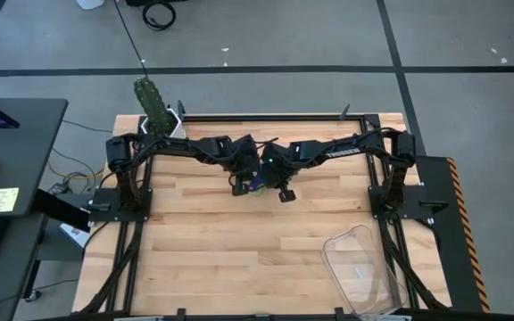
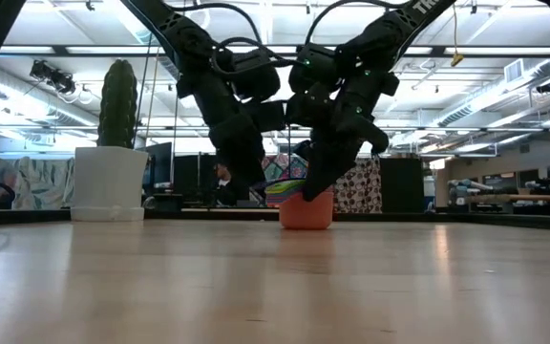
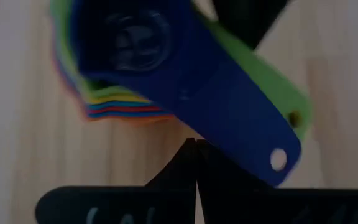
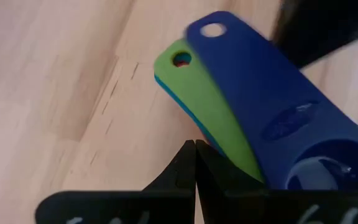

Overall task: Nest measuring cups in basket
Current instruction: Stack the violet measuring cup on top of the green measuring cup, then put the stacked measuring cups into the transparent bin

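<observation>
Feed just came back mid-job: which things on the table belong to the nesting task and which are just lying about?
Job:
- stack of measuring cups, nested, mid-table
- clear basket, near right corner
- left claw and right claw, both shut beside the stack

Lying about:
- cactus in white pot, far left corner

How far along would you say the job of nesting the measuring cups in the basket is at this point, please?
Done: the coloured plastic measuring cups sit nested in one stack on the wooden table. In hand: the left gripper and right gripper, both shut, hang over the stack, gripping nothing. Left: the stack stands outside the clear plastic basket.
</observation>
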Action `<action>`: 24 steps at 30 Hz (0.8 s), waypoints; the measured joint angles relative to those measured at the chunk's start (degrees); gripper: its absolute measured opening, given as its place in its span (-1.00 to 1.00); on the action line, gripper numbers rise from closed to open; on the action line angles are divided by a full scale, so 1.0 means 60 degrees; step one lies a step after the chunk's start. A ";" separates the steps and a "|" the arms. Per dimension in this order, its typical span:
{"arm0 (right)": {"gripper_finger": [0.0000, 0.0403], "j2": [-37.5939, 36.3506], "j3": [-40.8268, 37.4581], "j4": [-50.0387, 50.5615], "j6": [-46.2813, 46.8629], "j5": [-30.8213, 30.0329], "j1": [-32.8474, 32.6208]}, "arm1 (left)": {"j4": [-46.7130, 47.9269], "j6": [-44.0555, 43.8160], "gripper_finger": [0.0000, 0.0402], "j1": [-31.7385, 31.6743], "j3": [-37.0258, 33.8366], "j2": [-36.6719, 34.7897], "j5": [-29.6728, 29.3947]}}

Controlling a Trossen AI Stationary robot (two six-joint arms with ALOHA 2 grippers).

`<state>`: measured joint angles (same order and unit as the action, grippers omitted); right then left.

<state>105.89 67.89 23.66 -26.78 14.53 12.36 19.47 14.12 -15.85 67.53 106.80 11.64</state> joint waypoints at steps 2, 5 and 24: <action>-0.97 0.0000 -0.0061 -0.0065 -0.0011 -0.0072 0.0007 | -0.0005 -0.0095 -0.98 0.0079 0.0000 0.0000 0.0054; -0.97 0.0000 -0.0199 -0.0291 0.0006 -0.0085 0.0007 | -0.0037 -0.0261 -0.98 0.0125 0.0000 0.0000 0.0259; -0.97 -0.0224 -0.0132 0.1081 -0.0042 -0.0983 -0.0173 | 0.0934 -0.0495 -0.98 -0.0231 -0.0004 -0.1135 0.0609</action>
<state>104.54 67.10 30.15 -27.03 8.63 11.32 25.07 11.15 -17.23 67.51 99.99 15.30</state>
